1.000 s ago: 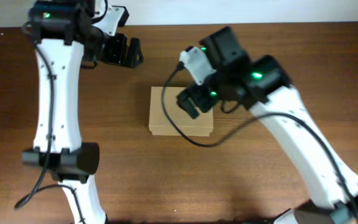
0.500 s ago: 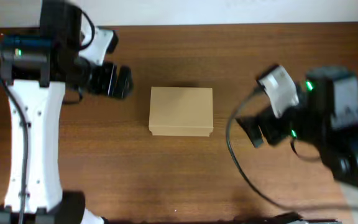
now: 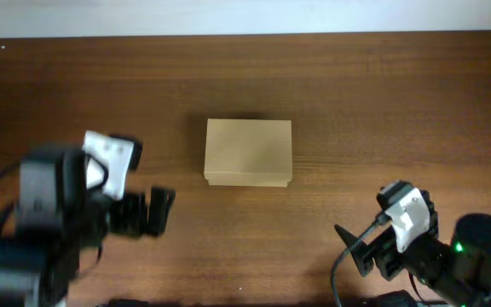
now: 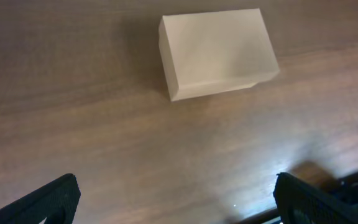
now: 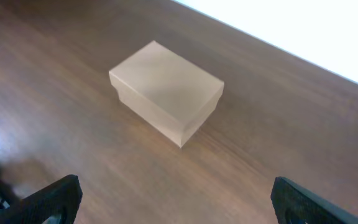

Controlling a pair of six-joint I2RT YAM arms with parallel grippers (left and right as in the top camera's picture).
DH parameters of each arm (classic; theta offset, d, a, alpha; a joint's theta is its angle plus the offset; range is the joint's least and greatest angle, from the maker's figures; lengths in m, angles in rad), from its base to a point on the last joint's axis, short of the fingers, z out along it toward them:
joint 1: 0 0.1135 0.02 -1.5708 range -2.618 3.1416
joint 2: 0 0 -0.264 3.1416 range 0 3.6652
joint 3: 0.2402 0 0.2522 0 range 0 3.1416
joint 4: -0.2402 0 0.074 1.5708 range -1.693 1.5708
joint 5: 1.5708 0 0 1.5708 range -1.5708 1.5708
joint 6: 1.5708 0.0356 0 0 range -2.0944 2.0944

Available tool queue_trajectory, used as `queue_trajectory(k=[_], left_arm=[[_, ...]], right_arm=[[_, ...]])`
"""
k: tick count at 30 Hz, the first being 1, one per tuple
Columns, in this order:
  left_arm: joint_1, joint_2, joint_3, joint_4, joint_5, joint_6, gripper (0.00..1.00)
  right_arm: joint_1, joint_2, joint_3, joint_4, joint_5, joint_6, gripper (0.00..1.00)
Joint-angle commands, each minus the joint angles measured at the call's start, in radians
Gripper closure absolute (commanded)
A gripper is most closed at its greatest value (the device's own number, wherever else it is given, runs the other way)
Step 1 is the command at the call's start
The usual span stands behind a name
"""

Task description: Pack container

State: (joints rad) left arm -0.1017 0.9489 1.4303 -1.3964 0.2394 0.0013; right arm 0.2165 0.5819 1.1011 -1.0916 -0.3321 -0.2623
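The container (image 3: 248, 152) is a plain tan cardboard box with its lid shut, standing at the middle of the brown table. It also shows in the left wrist view (image 4: 215, 51) and in the right wrist view (image 5: 166, 91). My left gripper (image 3: 154, 212) is open and empty, high at the front left, well apart from the box. Its fingertips show at the bottom corners of the left wrist view (image 4: 178, 202). My right gripper (image 3: 356, 247) is open and empty at the front right, also far from the box; its fingertips frame the right wrist view (image 5: 179, 199).
The brown wooden table (image 3: 382, 102) has a white wall strip along its far edge (image 3: 245, 17). No other loose objects show.
Both arms have pulled back from the box to the near edge of the table. The right gripper left the box top. The box has not moved.
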Motion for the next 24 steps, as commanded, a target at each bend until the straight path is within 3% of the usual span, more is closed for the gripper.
queue_trajectory(k=[1, 10, 24], left_arm=[[0.003, -0.122, -0.100, 0.021, 0.015, -0.068, 0.00], [0.004, -0.330, -0.224, 0.078, 0.003, -0.080, 0.00], [0.004, -0.341, -0.237, 0.102, -0.010, -0.077, 0.00]], right_arm=[[-0.008, -0.003, -0.013, 0.004, -0.016, 0.012, 0.01], [-0.008, -0.002, -0.013, 0.003, -0.016, 0.012, 0.01], [-0.008, -0.003, -0.013, 0.003, -0.016, 0.012, 0.01]])
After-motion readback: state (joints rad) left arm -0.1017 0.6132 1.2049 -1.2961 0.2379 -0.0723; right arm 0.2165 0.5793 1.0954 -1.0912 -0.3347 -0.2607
